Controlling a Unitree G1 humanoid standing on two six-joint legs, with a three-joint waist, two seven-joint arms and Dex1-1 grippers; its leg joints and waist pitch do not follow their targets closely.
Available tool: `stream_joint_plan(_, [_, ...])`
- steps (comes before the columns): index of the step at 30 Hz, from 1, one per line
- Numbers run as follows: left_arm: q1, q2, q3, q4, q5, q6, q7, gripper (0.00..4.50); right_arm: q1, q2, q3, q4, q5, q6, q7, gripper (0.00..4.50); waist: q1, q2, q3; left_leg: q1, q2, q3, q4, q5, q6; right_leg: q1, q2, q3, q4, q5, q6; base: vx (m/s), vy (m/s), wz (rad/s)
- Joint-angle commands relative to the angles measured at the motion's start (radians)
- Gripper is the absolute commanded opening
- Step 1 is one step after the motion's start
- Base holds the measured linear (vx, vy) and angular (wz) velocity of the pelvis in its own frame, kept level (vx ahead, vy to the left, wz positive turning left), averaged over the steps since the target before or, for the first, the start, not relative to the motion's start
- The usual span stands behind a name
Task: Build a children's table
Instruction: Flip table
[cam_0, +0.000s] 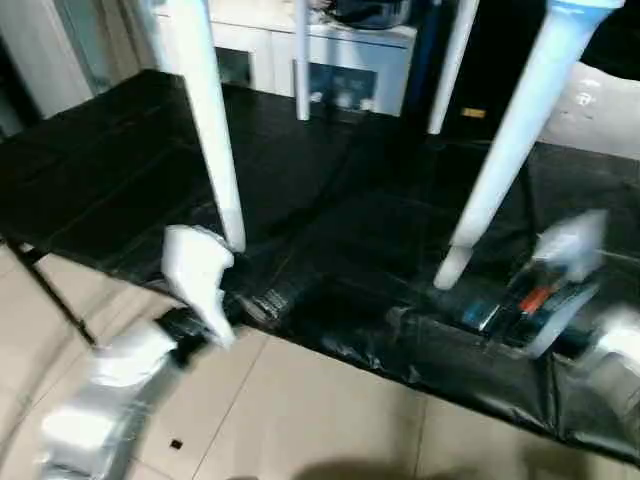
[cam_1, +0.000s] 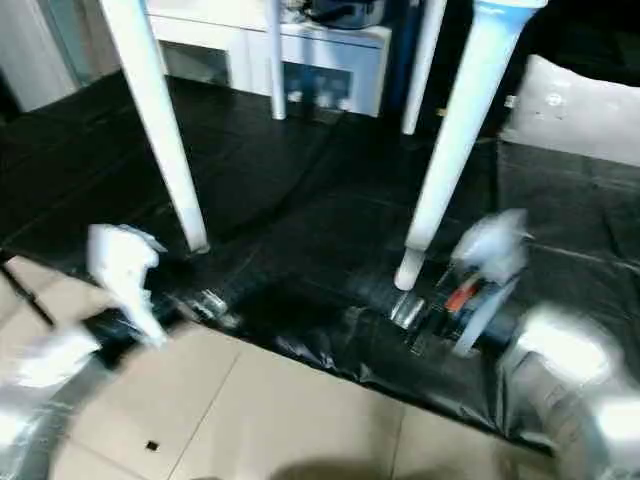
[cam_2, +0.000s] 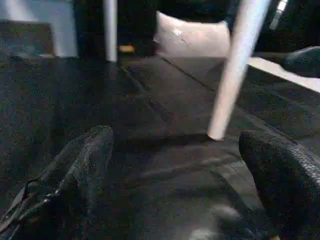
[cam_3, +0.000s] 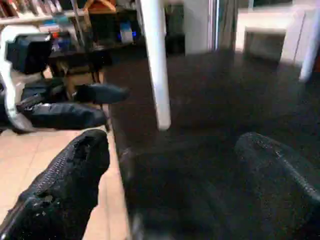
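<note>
The children's table stands upright on a black-covered worktop (cam_0: 120, 190), its four white legs running out of the top of the head-camera frames, so the tabletop itself is out of view. The near left leg (cam_0: 212, 130) comes down in the left half of the frame and meets the black cover close to the worktop's front edge. The near right leg (cam_0: 510, 150) slants down from the upper right to a foot right of centre, also near the front edge. Two far legs (cam_0: 301, 60) show thin at the upper middle, in front of a white cabinet (cam_0: 350, 55) with glass doors.

The left end effector (cam_3: 75, 105) sits at the lower left of the head view, at the worktop's front edge just beside the near left leg's foot and apart from it. Its two black fingers (cam_2: 82, 165) stand wide apart in its wrist view, with nothing between them.

The right end effector (cam_3: 175, 175) is at the lower right of the head view, over the worktop just right of the near right leg's foot. Its fingers (cam_3: 70, 175) are likewise spread, holding nothing, with a leg standing beyond them.

Pale tiled floor (cam_0: 300, 420) fills the bottom of the frame below the worktop edge.
</note>
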Motion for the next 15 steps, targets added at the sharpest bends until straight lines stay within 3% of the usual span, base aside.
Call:
stream_joint_plan(1, [-0.001, -0.031, -0.04, 0.129, 0.09, -0.105, 0.013, 4.5, 0.032, 0.01, 0.068, 0.08, -0.196, -0.093, -0.096, 4.43, -0.018, -0.002, -0.038, -0.022, -0.005, 0.027, -0.085, -0.104, 0.024, 0.064, -0.021, 0.043, -0.117, -0.218, -0.102, 0.0, 0.0, 0.0])
stream_joint_plan(3, [0.014, -0.059, -0.047, 0.178, 0.089, -0.138, 0.005, 4.5, 0.06, 0.037, 0.106, 0.128, -0.219, -0.116, -0.127, 4.43, -0.032, -0.004, -0.035, -0.016, -0.009, 0.03, -0.091, -0.167, 0.028, 0.063, -0.033, 0.043, -0.138, -0.329, -0.075, 0.0, 0.0, 0.0])
stream_joint_plan(5, [0.022, -0.065, -0.045, 0.186, 0.084, -0.139, 0.006, 4.5, 0.069, 0.048, 0.117, 0.137, -0.215, -0.119, -0.132, 4.43, -0.031, -0.014, -0.038, -0.024, -0.018, 0.034, -0.086, -0.166, 0.086, 0.073, -0.064, 0.063, -0.148, -0.413, -0.077, 0.0, 0.0, 0.0])
stream_joint_plan(6, [0.044, -0.069, -0.043, 0.181, 0.076, -0.131, 0.013, 4.5, 0.078, 0.087, 0.111, 0.145, -0.193, -0.124, -0.151, 4.43, -0.038, -0.018, -0.047, 0.01, -0.017, 0.066, -0.057, -0.136, 0.093, 0.044, -0.065, 0.116, -0.163, -0.458, -0.09, 0.0, 0.0, 0.0])
stream_joint_plan(7, [0.071, -0.067, -0.038, 0.175, 0.077, -0.136, 0.017, 4.5, 0.092, 0.121, 0.111, 0.145, -0.171, -0.118, -0.168, 4.43, -0.021, -0.039, -0.041, -0.004, -0.028, 0.065, -0.03, -0.147, 0.099, 0.061, -0.077, 0.18, -0.173, -0.512, -0.113, 0.0, 0.0, 0.0])
stream_joint_plan(8, [0.096, -0.063, -0.039, 0.173, 0.087, -0.155, 0.026, 4.5, 0.104, 0.145, 0.114, 0.146, -0.155, -0.113, -0.185, 4.43, 0.011, -0.045, -0.042, -0.015, -0.039, 0.049, 0.03, -0.153, 0.118, 0.084, -0.129, 0.273, -0.199, -0.562, -0.146, -0.01, 0.071, -0.39])
stream_joint_plan(9, [0.13, -0.056, -0.039, 0.173, 0.104, -0.171, 0.038, 4.5, 0.121, 0.169, 0.128, 0.157, -0.15, -0.13, -0.185, 4.43, 0.022, -0.052, -0.033, -0.025, -0.033, 0.03, 0.055, -0.163, 0.119, 0.089, -0.15, 0.315, -0.214, -0.582, -0.173, -0.003, 0.134, -0.55])
stream_joint_plan(10, [0.161, -0.039, -0.043, 0.172, 0.136, -0.208, 0.045, 4.5, 0.138, 0.179, 0.149, 0.167, -0.158, -0.15, -0.179, 4.43, 0.023, -0.061, -0.02, -0.048, -0.043, -0.01, 0.062, -0.142, 0.093, 0.092, -0.117, 0.33, -0.207, -0.563, -0.203, -0.003, 0.134, -0.55])
stream_joint_plan(11, [0.199, -0.025, -0.039, 0.18, 0.158, -0.249, 0.037, 4.5, 0.16, 0.196, 0.182, 0.182, -0.179, -0.19, -0.168, 4.43, 0.017, -0.048, -0.012, -0.036, -0.039, -0.018, 0.033, -0.143, 0.081, 0.067, -0.082, 0.316, -0.203, -0.557, -0.194, -0.024, 0.172, -0.63])
stream_joint_plan(12, [0.217, -0.028, -0.035, 0.18, 0.155, -0.259, 0.03, 4.5, 0.171, 0.202, 0.196, 0.19, -0.186, -0.207, -0.159, 4.43, -0.015, -0.007, -0.017, 0.007, -0.023, -0.011, -0.082, -0.2, 0.062, 0.005, 0.03, 0.2, -0.156, -0.462, -0.152, -0.054, 0.186, -0.5])
stream_joint_plan(13, [0.258, -0.043, -0.022, 0.165, 0.138, -0.272, 0.02, 4.5, 0.187, 0.213, 0.223, 0.2, -0.198, -0.236, -0.147, 4.43, -0.039, 0.012, -0.011, -0.003, 0.004, -0.051, -0.15, -0.479, 0.071, 0.003, 0.072, 0.127, -0.094, -0.331, -0.1, -0.054, 0.186, -0.5])
stream_joint_plan(14, [0.277, -0.05, -0.02, 0.148, 0.126, -0.269, 0.018, 4.5, 0.198, 0.222, 0.225, 0.2, -0.185, -0.25, -0.134, 4.43, -0.04, 0.017, -0.015, 0.014, 0.018, -0.053, -0.151, -0.563, 0.065, -0.002, 0.063, 0.12, -0.097, -0.266, -0.094, -0.027, 0.185, -0.08])
stream_joint_plan(15, [0.284, -0.051, -0.019, 0.141, 0.122, -0.269, 0.017, 4.5, 0.203, 0.227, 0.222, 0.199, -0.177, -0.255, -0.129, 4.43, -0.054, 0.04, -0.025, 0.025, 0.05, -0.084, -0.166, -0.571, 0.008, 0.013, 0.059, 0.099, -0.068, -0.068, -0.106, -0.026, 0.148, 0.12])
